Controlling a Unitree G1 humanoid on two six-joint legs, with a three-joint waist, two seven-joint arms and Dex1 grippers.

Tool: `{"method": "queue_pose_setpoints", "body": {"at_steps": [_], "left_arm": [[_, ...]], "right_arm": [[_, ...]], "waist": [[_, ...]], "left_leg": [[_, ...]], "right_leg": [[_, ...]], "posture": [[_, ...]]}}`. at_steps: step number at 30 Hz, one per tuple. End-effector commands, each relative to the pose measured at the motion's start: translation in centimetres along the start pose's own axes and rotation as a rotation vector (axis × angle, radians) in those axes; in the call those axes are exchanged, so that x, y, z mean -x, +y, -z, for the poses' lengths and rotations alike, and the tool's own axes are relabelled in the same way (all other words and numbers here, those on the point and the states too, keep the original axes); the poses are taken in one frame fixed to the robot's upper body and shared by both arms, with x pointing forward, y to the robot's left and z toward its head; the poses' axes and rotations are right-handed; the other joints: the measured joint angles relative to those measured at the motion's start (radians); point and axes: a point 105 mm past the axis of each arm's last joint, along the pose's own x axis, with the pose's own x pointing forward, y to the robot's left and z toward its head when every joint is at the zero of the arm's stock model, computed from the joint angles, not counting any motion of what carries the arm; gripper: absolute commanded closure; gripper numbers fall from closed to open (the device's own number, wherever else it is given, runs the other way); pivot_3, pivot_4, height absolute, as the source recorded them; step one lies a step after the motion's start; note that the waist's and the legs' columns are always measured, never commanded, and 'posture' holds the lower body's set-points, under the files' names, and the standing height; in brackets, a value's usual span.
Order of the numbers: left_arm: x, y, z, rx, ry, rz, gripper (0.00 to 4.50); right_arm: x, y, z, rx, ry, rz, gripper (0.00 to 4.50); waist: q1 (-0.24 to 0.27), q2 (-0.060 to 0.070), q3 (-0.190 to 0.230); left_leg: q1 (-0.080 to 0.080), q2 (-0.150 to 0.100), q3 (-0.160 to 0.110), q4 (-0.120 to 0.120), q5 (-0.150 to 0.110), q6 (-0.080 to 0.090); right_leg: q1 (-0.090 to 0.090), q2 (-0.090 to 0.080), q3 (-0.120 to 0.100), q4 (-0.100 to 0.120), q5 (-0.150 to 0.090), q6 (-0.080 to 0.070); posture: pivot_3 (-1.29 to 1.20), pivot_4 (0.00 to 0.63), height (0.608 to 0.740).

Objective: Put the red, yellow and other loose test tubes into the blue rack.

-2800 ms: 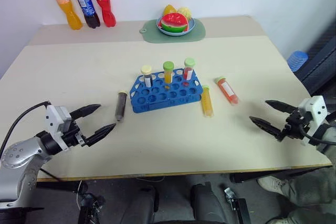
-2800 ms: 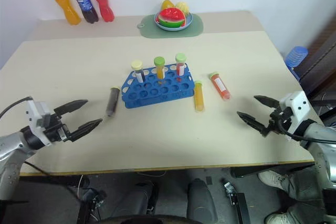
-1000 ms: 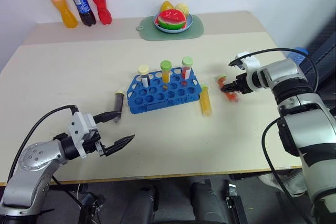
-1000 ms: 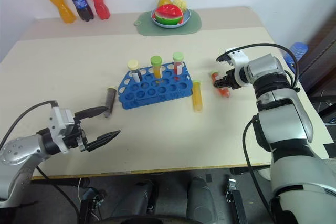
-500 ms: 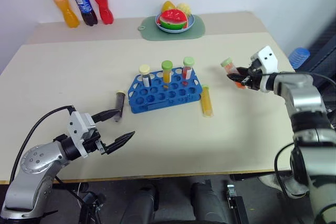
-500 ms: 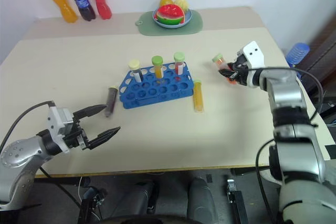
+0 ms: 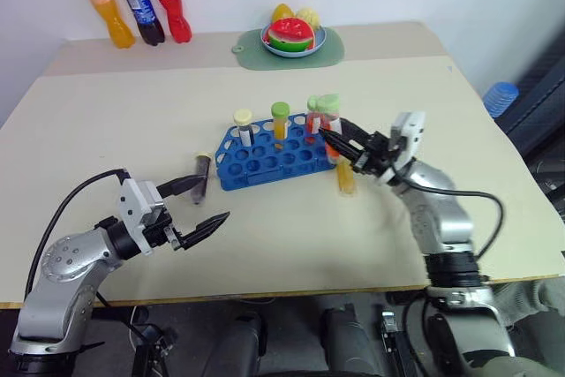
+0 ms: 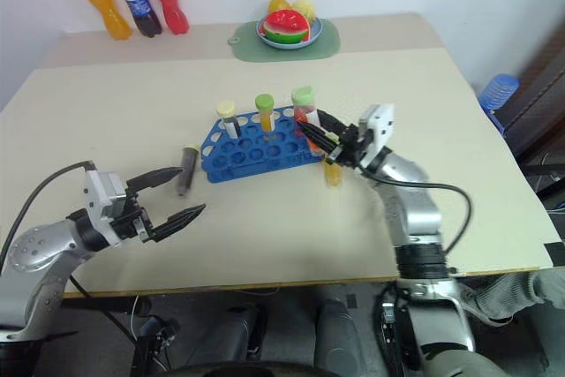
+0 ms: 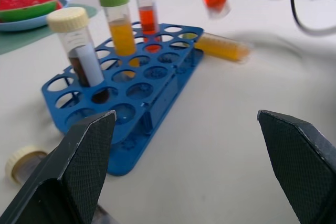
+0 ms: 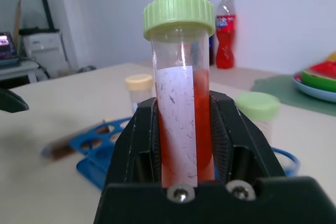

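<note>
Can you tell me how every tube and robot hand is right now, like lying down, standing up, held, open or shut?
Red tube: held upright, in the air by the rack.
Yellow tube: lying on the table, loose.
Brown tube: lying on the table, loose.
Blue rack: three tubes standing in it.
Right end effector: shut on the red tube.
Left end effector: open, holding nothing.

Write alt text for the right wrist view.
The right gripper clamps an upright red test tube with a white label and pale green cap. Behind lie the blue rack, a red soda bottle and a fruit plate.
</note>
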Motion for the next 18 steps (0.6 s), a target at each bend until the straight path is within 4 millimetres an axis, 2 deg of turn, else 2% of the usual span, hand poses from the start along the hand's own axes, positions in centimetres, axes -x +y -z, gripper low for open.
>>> {"method": "queue_pose_setpoints", "body": {"at_steps": [1,8,18], "left_arm": [[0.1,-0.1,-1.1,-0.029,-0.029,-0.005,0.00],[0.4,-0.4,-1.4,-0.032,-0.031,-0.029,0.00],[0.5,-0.5,-1.6,-0.034,-0.026,-0.037,0.00]], "right_arm": [[-0.9,-0.9,-0.6,0.058,-0.070,0.056,3.68],[-1.1,-2.0,2.1,0.094,-0.040,0.140,3.68],[-2.1,-1.0,3.9,0.073,-0.046,0.147,3.68]], "waist": [[0.001,0.000,0.000],[-0.005,0.000,0.000],[-0.007,-0.001,-0.001]], "left_leg": [[0.000,0.000,0.000,0.000,0.001,-0.001],[0.000,0.000,0.000,-0.001,0.001,-0.001],[0.001,0.000,-0.001,-0.001,0.001,-0.001]], "right_leg": [[0.000,0.000,0.000,0.000,0.000,0.000],[0.000,0.001,0.000,0.001,0.000,0.000],[0.000,0.001,0.000,0.001,0.000,0.000]], "posture": [[0.00,0.150,0.740],[0.00,0.150,0.740],[0.00,0.150,0.740]]}}
